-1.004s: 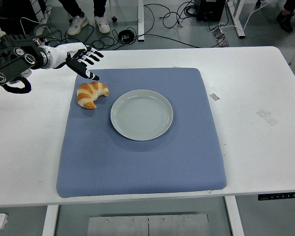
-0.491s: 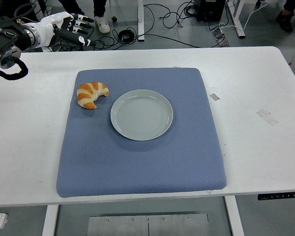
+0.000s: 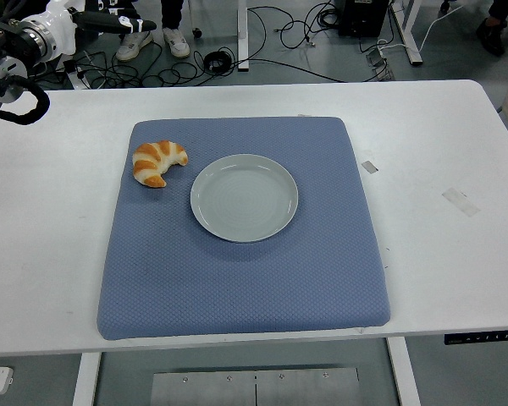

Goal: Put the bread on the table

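A golden croissant (image 3: 158, 161) lies on the blue mat (image 3: 245, 279), near its far left corner and just left of the plate. My left hand (image 3: 110, 20) is raised at the top left of the picture, beyond the table's far edge and well away from the bread. Its fingers stretch out and hold nothing. The right arm does not show.
A pale grey plate (image 3: 244, 197) sits empty on the mat beside the croissant. Two bits of tape (image 3: 369, 167) lie on the white table (image 3: 457, 127) right of the mat. Cables and a person's shoes (image 3: 135, 42) show on the floor behind the table.
My left hand has pulled back from just above the croissant, rising up and to the left past the table's far edge. The croissant has stayed where it lies.
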Controlling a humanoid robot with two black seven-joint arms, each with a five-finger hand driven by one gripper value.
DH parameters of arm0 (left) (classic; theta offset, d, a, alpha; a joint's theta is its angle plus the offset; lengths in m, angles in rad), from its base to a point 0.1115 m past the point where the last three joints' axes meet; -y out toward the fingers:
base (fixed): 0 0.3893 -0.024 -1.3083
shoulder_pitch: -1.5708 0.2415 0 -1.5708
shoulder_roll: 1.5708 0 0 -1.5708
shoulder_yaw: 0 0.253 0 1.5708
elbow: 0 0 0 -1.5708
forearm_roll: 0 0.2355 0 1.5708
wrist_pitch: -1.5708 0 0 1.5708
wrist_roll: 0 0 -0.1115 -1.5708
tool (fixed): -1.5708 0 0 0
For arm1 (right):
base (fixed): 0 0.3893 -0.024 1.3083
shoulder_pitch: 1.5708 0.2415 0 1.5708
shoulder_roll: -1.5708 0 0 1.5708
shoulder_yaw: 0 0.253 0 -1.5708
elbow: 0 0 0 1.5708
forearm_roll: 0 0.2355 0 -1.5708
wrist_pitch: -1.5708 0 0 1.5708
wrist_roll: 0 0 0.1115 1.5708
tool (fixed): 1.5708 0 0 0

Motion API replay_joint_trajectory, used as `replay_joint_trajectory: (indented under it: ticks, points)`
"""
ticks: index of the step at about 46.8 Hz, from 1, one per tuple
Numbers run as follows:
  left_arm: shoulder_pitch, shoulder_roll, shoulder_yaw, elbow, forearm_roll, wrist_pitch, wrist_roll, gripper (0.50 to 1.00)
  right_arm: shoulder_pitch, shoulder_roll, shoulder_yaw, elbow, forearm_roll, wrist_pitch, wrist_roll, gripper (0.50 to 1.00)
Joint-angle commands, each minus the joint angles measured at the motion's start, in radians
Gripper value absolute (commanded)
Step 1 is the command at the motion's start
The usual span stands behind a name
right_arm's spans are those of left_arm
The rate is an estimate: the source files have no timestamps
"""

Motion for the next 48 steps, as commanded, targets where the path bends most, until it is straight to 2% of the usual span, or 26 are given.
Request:
replay_joint_trajectory:
  ticks: [1,12,48]
  points:
    - [0.001,-0.003,-0.013,0.007,-0.018,0.020,-0.002,0.957,0.000,0.000,0.000,0.000,0.000,0.000,0.000,1.000]
    - [0.014,-0.012,-0.014,0.013,-0.033,0.048,-0.002,0.958,0.000,0.000,0.000,0.000,0.000,0.000,0.000,1.000]
    - [0.024,-0.018,-0.008,0.013,-0.033,0.053,-0.002,0.961,-0.001,0.000,-0.002,0.000,0.000,0.000,0.002,1.000]
